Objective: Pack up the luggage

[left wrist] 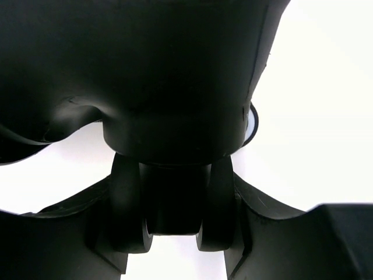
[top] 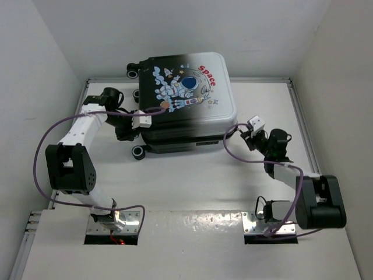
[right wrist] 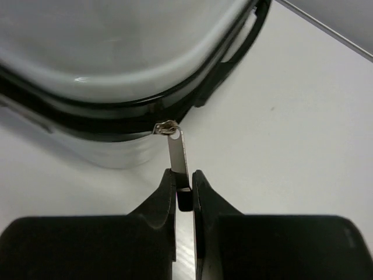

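1. The suitcase point(top: 186, 99) lies flat and closed at the far middle of the white table point(top: 192, 175). Its printed shell faces up, showing cartoon astronauts and the red word "Space".
2. Its shell fades from black at the far left to white at the near right. Black wheels stick out along its left side, one of them at the near-left corner point(top: 139, 153).
3. The left tool point(top: 125, 131) is tucked against the left side of the suitcase, between those wheels, with its arm bent round from the left.
4. In the left wrist view a black twin caster wheel point(left wrist: 173, 198) hangs under the dark shell and fills the gap between the tool's fingers point(left wrist: 58, 245).
5. The left tool stands about half wide. Its fingers sit tight against both outer faces of that wheel and appear to clamp it.
6. The right tool point(right wrist: 183, 189) is at the near-right corner of the suitcase, low over the table.
7. Its jaws are pinched almost together on the lower end of a flat metal zipper pull point(right wrist: 178, 154).
8. The pull runs straight from the jaws up to the zipper slider point(right wrist: 165, 126). The slider sits on the black zipper band that rounds the white corner of the shell.
9. A black side handle point(right wrist: 242, 44) shows on the suitcase edge, further along from the slider.
10. Purple cables point(top: 41, 146) loop from each arm down towards the bases at the near edge of the table.
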Robot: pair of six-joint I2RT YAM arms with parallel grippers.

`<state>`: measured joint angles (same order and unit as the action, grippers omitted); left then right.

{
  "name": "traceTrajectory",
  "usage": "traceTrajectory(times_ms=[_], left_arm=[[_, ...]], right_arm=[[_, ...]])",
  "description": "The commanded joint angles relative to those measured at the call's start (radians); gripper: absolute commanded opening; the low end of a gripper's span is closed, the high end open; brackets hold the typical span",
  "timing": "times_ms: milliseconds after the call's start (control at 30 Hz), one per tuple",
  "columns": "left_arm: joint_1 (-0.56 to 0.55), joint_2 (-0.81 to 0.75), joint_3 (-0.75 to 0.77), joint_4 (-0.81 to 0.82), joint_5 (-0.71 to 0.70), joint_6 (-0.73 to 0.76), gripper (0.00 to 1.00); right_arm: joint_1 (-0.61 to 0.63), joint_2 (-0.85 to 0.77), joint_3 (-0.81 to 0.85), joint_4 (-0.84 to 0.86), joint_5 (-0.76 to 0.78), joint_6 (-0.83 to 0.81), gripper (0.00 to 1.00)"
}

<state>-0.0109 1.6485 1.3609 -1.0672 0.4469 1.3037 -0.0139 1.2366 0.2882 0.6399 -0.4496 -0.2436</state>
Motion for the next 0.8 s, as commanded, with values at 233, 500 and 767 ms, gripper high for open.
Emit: traceTrajectory(times_ms=[233,500,767], left_arm=[[0.157,0.247,0.013,0.295,-0.522,0.091,0.00],[0.166,0.421,0.184,0.410,-0.606,0.042,0.00],[0.166,0.513,0.314,0.451,-0.640,-0.050,0.00]], right_arm=[[-0.144,0.398,0.414,0.199,0.447,0.079,0.00],[-0.149,0.685,0.747,0.201,0.341,0.337,0.00],[-0.095,1.029,1.138,0.193,0.357,0.375,0.00]])
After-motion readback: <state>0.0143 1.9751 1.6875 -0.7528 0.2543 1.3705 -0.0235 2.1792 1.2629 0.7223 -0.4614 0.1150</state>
